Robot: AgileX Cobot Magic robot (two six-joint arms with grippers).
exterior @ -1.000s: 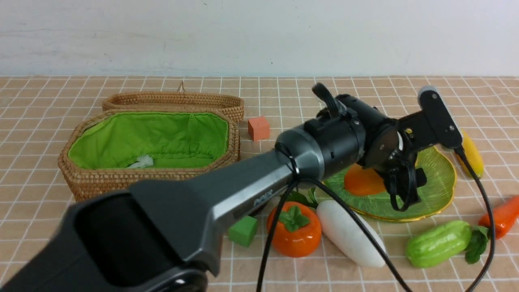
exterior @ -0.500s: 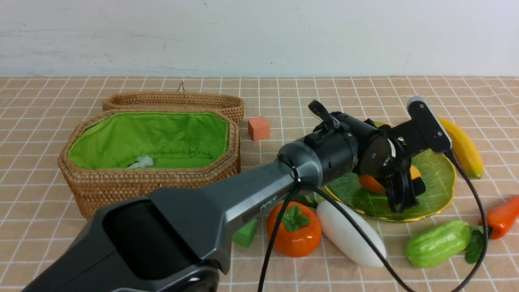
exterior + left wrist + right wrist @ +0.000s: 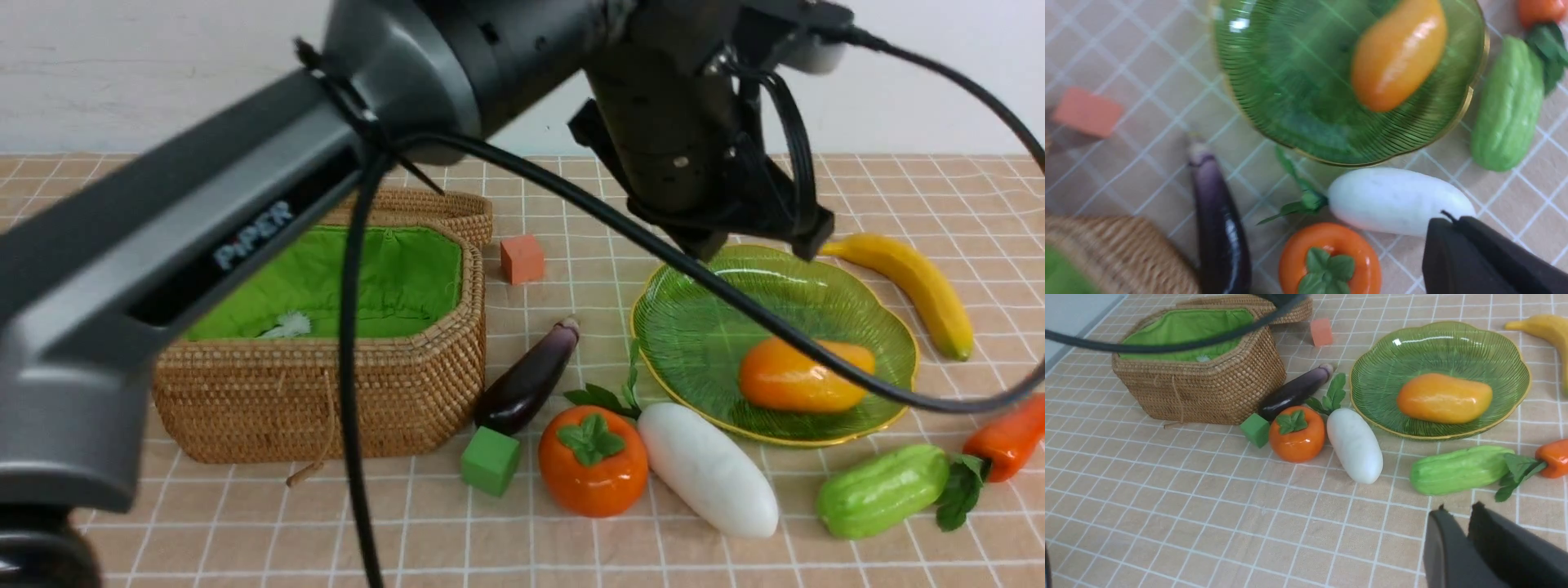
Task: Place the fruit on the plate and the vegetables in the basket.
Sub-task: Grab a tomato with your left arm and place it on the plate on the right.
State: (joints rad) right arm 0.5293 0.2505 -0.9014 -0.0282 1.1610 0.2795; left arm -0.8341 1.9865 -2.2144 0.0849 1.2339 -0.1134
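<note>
The orange-yellow mango (image 3: pixel 804 376) lies on the green glass plate (image 3: pixel 694 327). The banana (image 3: pixel 914 282) lies behind the plate's right rim. The persimmon (image 3: pixel 592 461), white radish (image 3: pixel 706 469), cucumber (image 3: pixel 882 490), pepper (image 3: pixel 1008 437) and eggplant (image 3: pixel 526 380) lie on the cloth. The wicker basket (image 3: pixel 326 400) stands open at the left. My left gripper (image 3: pixel 714 241) hangs high above the plate area, shut and empty; in its wrist view (image 3: pixel 1447 222) it points down over the radish (image 3: pixel 1396 202). My right gripper (image 3: pixel 1457 512) is shut and empty, high over the cloth.
The basket's lid (image 3: pixel 441 208) lies open behind it. An orange cube (image 3: pixel 521 258) sits between basket and plate, and a green cube (image 3: pixel 490 461) sits left of the persimmon. My left arm and its cable cross most of the front view.
My left arm has risen from low over the plate to high above it. The mango stays on the plate, further right. The eggplant has come into view.
</note>
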